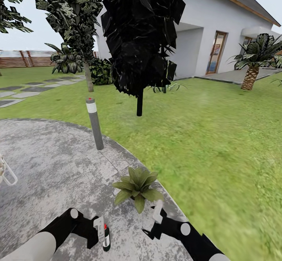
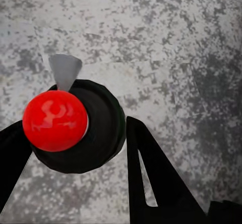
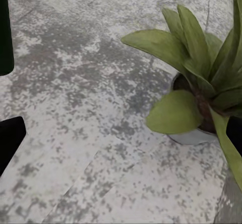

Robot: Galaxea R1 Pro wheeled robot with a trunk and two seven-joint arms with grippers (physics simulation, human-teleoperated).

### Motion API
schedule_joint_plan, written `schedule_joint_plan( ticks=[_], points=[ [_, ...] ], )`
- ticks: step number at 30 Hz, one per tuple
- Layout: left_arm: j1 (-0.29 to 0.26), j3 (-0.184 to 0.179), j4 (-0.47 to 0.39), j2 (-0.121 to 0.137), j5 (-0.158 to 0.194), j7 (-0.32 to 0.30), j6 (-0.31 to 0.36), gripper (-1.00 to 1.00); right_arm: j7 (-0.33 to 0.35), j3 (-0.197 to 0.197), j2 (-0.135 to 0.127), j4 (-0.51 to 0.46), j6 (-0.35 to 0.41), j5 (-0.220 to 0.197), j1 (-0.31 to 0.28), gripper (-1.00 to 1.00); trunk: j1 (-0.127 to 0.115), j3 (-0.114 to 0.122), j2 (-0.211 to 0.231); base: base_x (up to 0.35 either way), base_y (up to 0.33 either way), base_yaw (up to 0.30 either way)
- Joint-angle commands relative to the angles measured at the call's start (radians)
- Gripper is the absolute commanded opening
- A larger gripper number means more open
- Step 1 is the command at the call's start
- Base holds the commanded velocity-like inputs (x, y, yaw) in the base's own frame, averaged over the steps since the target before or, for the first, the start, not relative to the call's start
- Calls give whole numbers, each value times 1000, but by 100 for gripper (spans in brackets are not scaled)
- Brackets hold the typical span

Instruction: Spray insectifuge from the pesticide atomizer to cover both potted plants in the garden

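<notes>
The pesticide atomizer point(image 1: 106, 237), a slim dark bottle with a red top, stands upright between the fingers of my left gripper point(image 1: 101, 232) low over the grey patio. From the left wrist view its red top point(image 2: 54, 120) and black body fill the gap, and both dark fingers point(image 2: 151, 173) touch its sides. One potted plant point(image 1: 137, 188), a green rosette in a small grey pot, sits near the patio's edge. My right gripper point(image 1: 156, 216) hovers open just in front of it. In the right wrist view the potted plant point(image 3: 201, 93) lies close ahead.
A grey bollard lamp point(image 1: 94, 124) with a red dot stands at the patio edge point(image 1: 117, 147) beyond the plant. Lawn point(image 1: 219, 143) spreads to the right, with a dark tree point(image 1: 139, 49), a palm point(image 1: 254, 59) and a white house point(image 1: 211, 29). A white frame point(image 1: 6, 173) pokes in at the left.
</notes>
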Motion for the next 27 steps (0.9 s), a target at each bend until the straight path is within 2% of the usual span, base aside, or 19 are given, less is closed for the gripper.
schedule_joint_plan(
  ticks=[1, 7, 19, 20, 23, 27],
  points=[
    [0, -5, -1, 1, -5, 5, -11, -100, -1, -2, 6, 0, -6, 11, 0, 100, 0, -1, 0, 0, 0, 0],
    [0, -10, -6, -14, -12, 22, -17, -100, 13, 0, 40, 0, -4, 12, -1, 100, 0, -1, 0, 0, 0, 0],
    [-4, -22, -13, -78, -17, 59, -51, -100, 80, 0, 51, -2, -3, 13, -1, 100, 0, -1, 0, 0, 0, 0],
    [-4, -31, -18, -80, -17, 60, -52, -100, 116, 0, 51, -2, -3, 13, -1, -100, 0, -1, 0, 0, 0, 0],
    [-4, -68, -32, -83, -16, 60, -53, -100, 120, 0, 51, -2, -4, 13, -1, -100, 0, -1, 0, 0, 0, 0],
    [-4, -80, -36, -83, -14, 60, -58, -100, 121, -1, 51, -2, -4, 13, -1, -100, 0, -1, 0, 0, 0, 0]
  ],
)
